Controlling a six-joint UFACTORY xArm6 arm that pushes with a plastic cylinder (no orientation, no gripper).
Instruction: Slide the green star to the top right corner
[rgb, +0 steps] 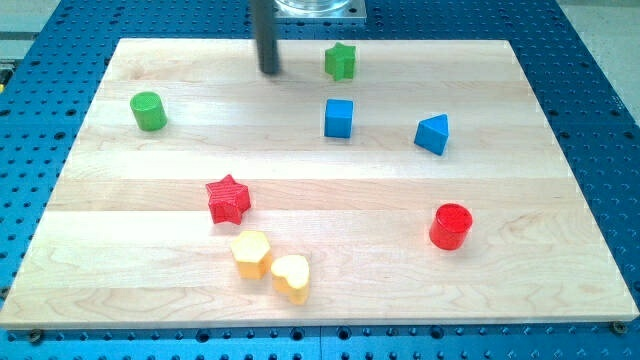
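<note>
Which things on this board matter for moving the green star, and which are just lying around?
For the job: green star block; my tip, at its left; wooden board.

Lying about: green cylinder, blue cube, blue triangular block, red star, red cylinder, yellow hexagon, yellow heart.

My tip stands upright on the board near the view's top.

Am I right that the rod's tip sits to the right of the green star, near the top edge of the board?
Not quite. In the camera view my tip is to the view's left of the green star, apart from it, not to its right. Both do sit near the board's top edge.
</note>
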